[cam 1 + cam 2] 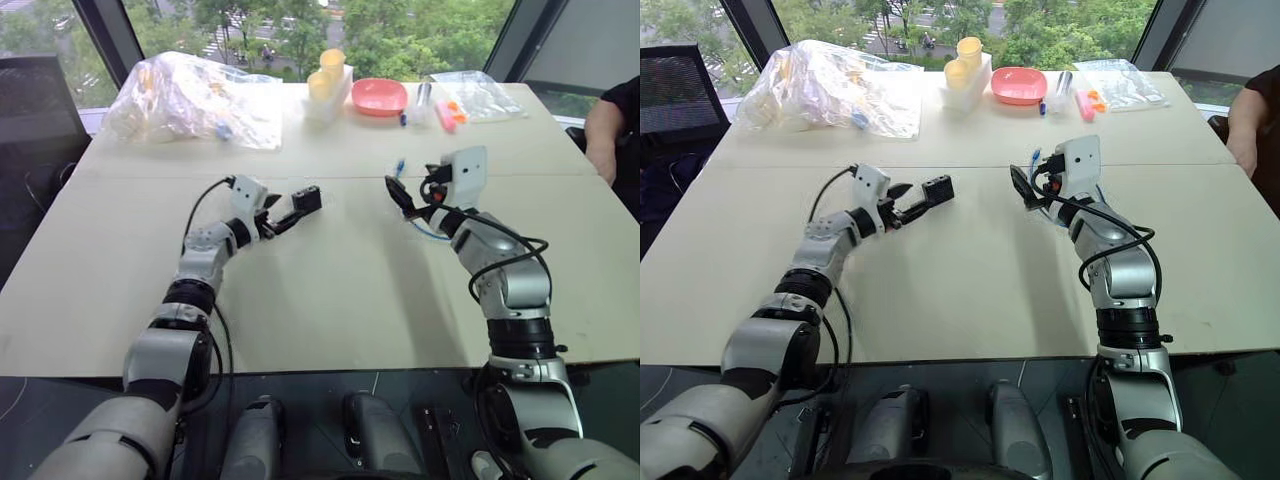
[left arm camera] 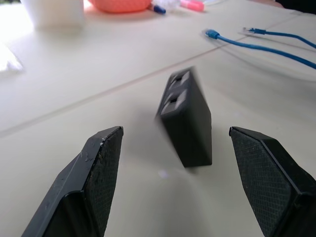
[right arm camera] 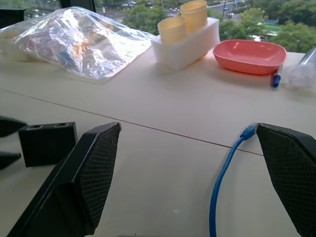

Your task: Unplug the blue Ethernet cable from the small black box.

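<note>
The small black box [image 2: 186,118] stands tilted and blurred just past my left gripper [image 2: 175,131], whose fingers [image 2: 96,177] are spread wide and touch nothing. Both ports on the box's end face are empty. In the head views the box [image 1: 308,198] sits at the tip of the left gripper [image 1: 285,212], near the table's middle. The blue Ethernet cable [image 3: 217,182] lies loose on the table under my right gripper [image 3: 188,126], which is open and empty. Its plug end [image 1: 399,166] rests just beyond the right gripper [image 1: 400,198], well apart from the box.
At the back of the table [image 1: 330,300] lie a crumpled clear plastic bag [image 1: 190,100], a white holder with yellow cups [image 1: 328,80], a pink bowl [image 1: 379,96], markers and a second clear bag [image 1: 480,95]. A person's arm [image 1: 610,130] rests at the right edge.
</note>
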Available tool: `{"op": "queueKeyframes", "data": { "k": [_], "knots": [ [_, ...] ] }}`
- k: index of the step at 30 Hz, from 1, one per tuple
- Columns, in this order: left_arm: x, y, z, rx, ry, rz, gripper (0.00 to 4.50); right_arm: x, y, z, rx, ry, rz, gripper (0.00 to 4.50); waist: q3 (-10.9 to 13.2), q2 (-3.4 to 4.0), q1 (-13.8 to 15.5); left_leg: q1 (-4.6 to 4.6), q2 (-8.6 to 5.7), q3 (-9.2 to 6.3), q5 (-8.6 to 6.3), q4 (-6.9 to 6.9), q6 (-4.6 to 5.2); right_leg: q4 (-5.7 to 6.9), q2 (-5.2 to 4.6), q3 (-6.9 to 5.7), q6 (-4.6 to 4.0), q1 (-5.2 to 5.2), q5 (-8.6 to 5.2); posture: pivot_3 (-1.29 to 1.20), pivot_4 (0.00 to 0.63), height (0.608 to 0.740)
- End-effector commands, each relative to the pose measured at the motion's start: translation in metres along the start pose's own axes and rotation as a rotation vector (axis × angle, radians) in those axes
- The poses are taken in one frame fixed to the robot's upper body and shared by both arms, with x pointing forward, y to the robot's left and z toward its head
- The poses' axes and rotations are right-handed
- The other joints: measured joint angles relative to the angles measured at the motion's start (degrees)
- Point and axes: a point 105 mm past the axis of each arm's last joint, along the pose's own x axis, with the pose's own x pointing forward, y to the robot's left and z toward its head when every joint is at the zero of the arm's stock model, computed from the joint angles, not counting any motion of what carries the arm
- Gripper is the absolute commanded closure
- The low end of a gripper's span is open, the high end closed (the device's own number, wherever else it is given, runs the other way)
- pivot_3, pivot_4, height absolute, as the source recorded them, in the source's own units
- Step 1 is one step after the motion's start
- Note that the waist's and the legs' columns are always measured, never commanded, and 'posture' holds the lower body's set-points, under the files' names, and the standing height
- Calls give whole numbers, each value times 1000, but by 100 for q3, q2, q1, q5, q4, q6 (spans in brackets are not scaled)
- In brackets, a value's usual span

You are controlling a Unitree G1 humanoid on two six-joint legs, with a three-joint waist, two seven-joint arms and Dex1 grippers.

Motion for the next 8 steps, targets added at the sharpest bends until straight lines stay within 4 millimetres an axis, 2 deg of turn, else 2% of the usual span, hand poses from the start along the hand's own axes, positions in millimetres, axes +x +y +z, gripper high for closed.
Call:
{"op": "queueKeyframes", "data": {
  "k": [1, 4, 8],
  "knots": [
    [-26, 6, 32, -5, -37, -24, 858, -5, 2, 17, -24, -62, 3, 0, -1, 1, -9, 1, 1, 0, 0, 0, 0, 2, -1, 0, 0, 0, 0, 0, 150, 740],
    [-59, -3, 38, -23, 3, -73, 858, -10, 4, 14, -28, -50, 15, 0, -1, 2, -32, 3, 7, -1, 0, -7, 0, 3, -1, 0, 0, 0, 0, 0, 150, 740],
    [-97, -11, 33, -102, 76, -29, 858, -24, 14, 12, -8, -40, 83, 0, -1, 3, -28, 5, 19, -4, 0, -10, 0, 3, -4, -1, -2, 0, -1, 0, 150, 740]
  ]
}}
